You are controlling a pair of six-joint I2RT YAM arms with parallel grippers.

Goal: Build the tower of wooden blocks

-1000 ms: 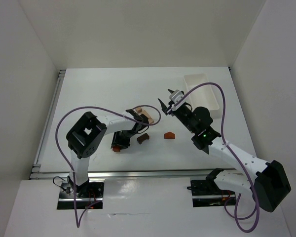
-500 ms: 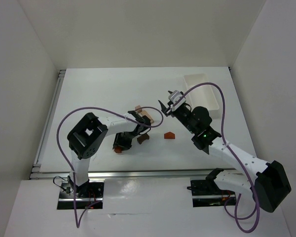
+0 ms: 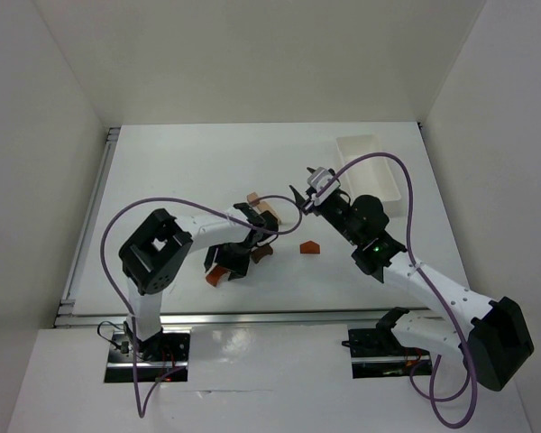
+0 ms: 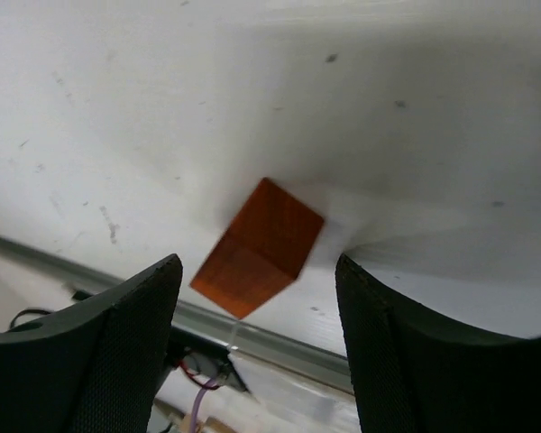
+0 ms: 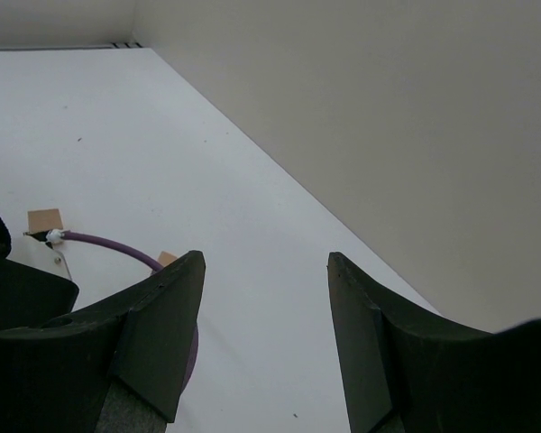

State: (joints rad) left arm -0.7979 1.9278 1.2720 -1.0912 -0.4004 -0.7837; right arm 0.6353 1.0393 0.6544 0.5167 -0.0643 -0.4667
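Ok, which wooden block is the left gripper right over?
The plain orange-red block, sitting in the gap of the open left gripper. The dark brown block and the house-shaped piece lie off to its right.

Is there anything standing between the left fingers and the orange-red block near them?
Nothing visible does. In the left wrist view the orange-red block sits in the open gap between the left fingers, with only bare white table around it.

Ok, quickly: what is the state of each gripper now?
Left gripper: open; the orange block shows in its gap, not gripped.
Right gripper: open, holding nothing.
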